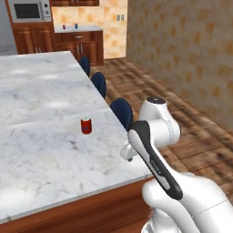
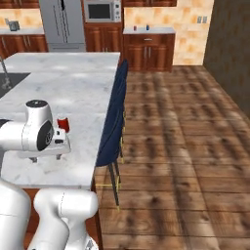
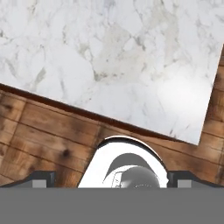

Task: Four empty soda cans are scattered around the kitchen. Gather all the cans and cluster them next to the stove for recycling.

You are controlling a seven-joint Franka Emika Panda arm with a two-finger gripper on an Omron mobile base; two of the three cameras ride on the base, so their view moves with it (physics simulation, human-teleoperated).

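Observation:
A red soda can (image 1: 86, 125) stands upright on the marble island (image 1: 41, 150), near its right edge; from the other side the same red can (image 2: 63, 124) peeks out just behind the hand. My gripper (image 2: 46, 157) hangs over the island's near corner, a short way in front of that can, pointing down. Its fingertips (image 3: 41, 179) stand wide apart and open, with nothing between them, above the marble and the island's edge. On the far back counter (image 2: 161, 31) stand a small red can (image 2: 135, 28) and a blue can (image 2: 147, 27). The stove is out of view.
Dark blue stools (image 1: 122, 111) line the island's right side. Wood plank floor (image 2: 185, 146) stretches to the right and back. A tiled wall (image 1: 191, 50) bounds the right. Fridge (image 2: 62, 22) and microwave (image 2: 101, 10) stand at the back; a sink (image 2: 7, 80) is set in the island's left.

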